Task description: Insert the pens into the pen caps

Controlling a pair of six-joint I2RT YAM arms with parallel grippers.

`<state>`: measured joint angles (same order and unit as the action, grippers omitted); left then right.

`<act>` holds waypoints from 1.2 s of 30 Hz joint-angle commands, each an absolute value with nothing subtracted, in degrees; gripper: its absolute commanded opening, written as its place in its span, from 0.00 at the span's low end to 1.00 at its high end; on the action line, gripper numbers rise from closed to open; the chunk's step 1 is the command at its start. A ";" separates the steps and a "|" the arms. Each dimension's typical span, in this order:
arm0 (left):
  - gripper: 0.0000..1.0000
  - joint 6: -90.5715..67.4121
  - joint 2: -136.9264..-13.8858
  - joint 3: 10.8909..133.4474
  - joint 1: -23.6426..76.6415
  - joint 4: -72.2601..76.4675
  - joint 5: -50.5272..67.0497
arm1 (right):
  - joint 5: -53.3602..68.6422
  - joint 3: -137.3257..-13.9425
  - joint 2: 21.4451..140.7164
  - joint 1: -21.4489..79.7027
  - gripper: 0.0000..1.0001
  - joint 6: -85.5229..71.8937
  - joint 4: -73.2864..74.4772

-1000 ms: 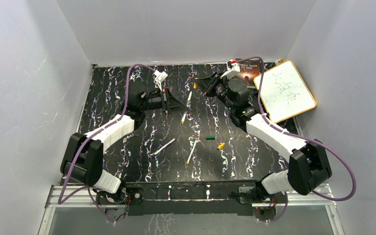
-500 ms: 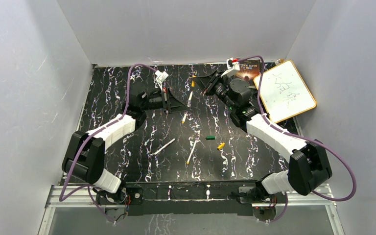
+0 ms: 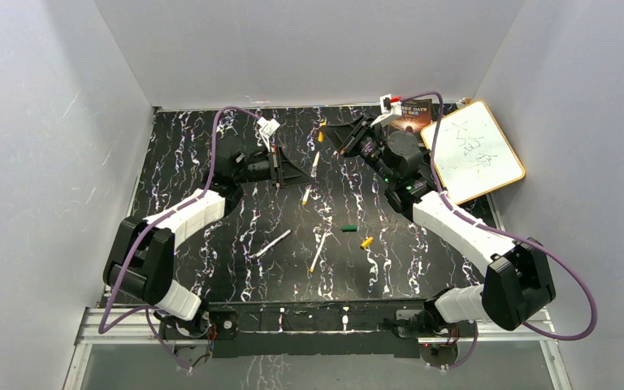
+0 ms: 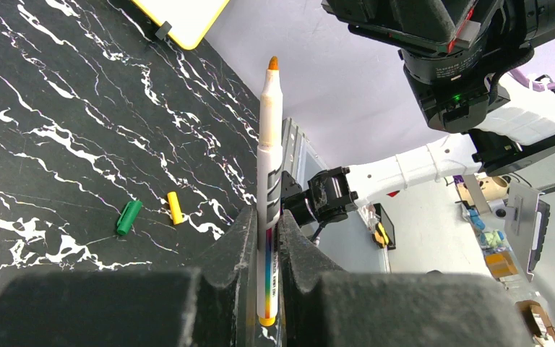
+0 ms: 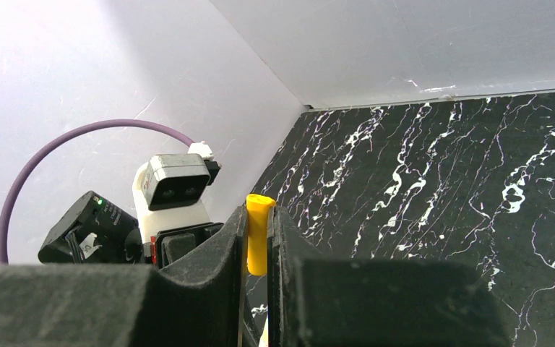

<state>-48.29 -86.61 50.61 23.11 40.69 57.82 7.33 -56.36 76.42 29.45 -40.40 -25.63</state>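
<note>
My left gripper [image 3: 299, 175] [image 4: 266, 217] is shut on a whitish pen [image 4: 268, 166], which stands up between the jaws with its orange tip uncapped; the pen also shows in the top view [image 3: 314, 162]. My right gripper [image 3: 335, 136] [image 5: 258, 217] is shut on a yellow-orange cap [image 5: 258, 233] [image 3: 322, 132], held just beyond the pen's tip with a small gap. Two more pens [image 3: 274, 242] [image 3: 318, 252] lie on the black mat. A green cap [image 3: 348, 228] [image 4: 128, 217] and a second yellow-orange cap [image 3: 366, 241] [image 4: 175, 207] lie beside them.
A yellow-framed whiteboard [image 3: 479, 150] and a dark book [image 3: 414, 114] sit at the back right corner. Grey walls close in the mat on three sides. The left wrist camera [image 5: 173, 189] shows close behind the held cap.
My right gripper has moved a little toward the back wall with the cap. The left gripper and its pen have barely moved.
</note>
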 commanded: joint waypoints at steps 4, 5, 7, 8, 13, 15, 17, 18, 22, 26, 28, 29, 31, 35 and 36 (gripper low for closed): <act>0.00 -47.15 -85.79 53.24 23.32 41.16 58.17 | 8.44 -55.20 74.72 29.16 0.00 -40.49 -28.85; 0.00 -47.11 -85.72 53.40 23.31 41.13 58.17 | 8.51 -55.06 74.69 29.11 0.00 -40.59 -28.83; 0.00 -47.11 -85.75 53.67 23.29 41.13 58.18 | 8.61 -54.76 74.46 29.18 0.00 -40.65 -28.83; 0.00 -47.15 -85.73 53.75 23.29 41.17 58.22 | 8.57 -54.56 74.37 29.18 0.00 -40.69 -28.85; 0.00 -47.13 -86.00 54.35 23.29 40.96 58.13 | 8.75 -54.39 73.92 29.17 0.00 -40.74 -28.83; 0.00 -47.03 -86.02 54.37 23.30 40.82 58.10 | 8.86 -54.55 73.74 29.18 0.00 -40.69 -28.68; 0.00 -47.02 -86.13 54.24 23.32 40.93 58.01 | 9.04 -54.56 73.80 29.18 0.00 -40.65 -28.72; 0.00 -47.08 -86.08 54.23 23.36 41.03 58.07 | 9.17 -54.47 73.88 29.18 0.00 -40.73 -28.70; 0.00 -47.20 -85.97 54.52 23.31 41.14 58.18 | 9.72 -53.96 74.05 29.18 0.00 -41.12 -29.29; 0.00 -47.20 -86.02 54.75 23.31 41.12 58.32 | 9.48 -53.79 74.32 29.18 0.00 -41.20 -29.36; 0.00 -47.20 -85.98 54.84 23.29 41.11 58.37 | 9.38 -53.72 74.27 29.18 0.00 -41.07 -29.45; 0.00 -47.20 -86.00 54.78 23.33 41.06 58.40 | 9.36 -53.80 74.27 29.18 0.00 -41.09 -29.42; 0.00 -47.20 -85.97 54.78 23.35 41.12 58.53 | 9.19 -53.85 74.39 29.18 0.00 -41.06 -29.40; 0.00 -47.12 -85.83 54.63 23.29 41.20 58.53 | 9.03 -54.16 74.54 29.18 0.00 -40.76 -29.45; 0.00 -47.07 -85.81 54.63 23.29 41.10 58.47 | 9.51 -54.25 74.59 29.18 0.00 -40.86 -29.59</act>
<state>-47.97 -86.61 52.58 23.11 40.01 57.71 8.95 -53.74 75.68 29.45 -41.01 -26.09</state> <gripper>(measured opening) 0.071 0.086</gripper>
